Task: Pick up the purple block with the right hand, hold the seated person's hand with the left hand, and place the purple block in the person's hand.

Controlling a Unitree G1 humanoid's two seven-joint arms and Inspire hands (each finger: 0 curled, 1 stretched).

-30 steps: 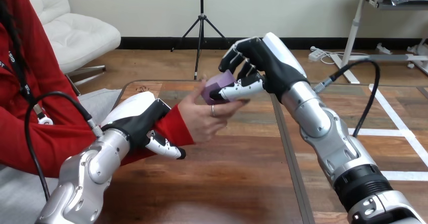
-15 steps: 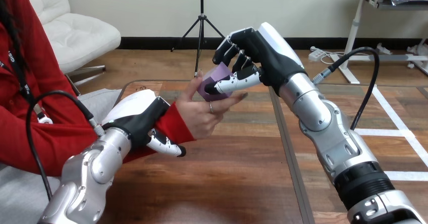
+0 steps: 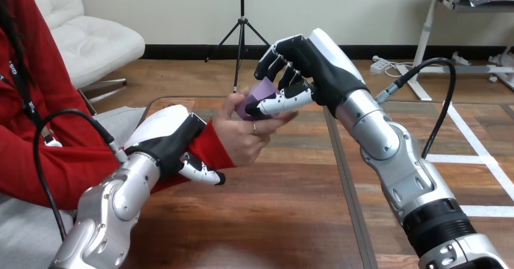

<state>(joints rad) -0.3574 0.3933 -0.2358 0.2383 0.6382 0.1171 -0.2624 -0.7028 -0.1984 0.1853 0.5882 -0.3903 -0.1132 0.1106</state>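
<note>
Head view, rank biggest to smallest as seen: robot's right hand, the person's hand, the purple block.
Black-and-white right hand, largest, narrowly.
The person's hand, nearly alike, so unsure.
Small purple block, partly hidden between them, smallest.

The wooden bench (image 3: 273,214) stretches out in front of me, its top made of planks in mixed browns, redder near me and greyer farther off. A dark seam (image 3: 344,178) runs from the near edge to the far edge, right of the middle. The far left corner (image 3: 153,103) is rounded. Right of the seam, white lines (image 3: 451,158) cross the wood.
</note>
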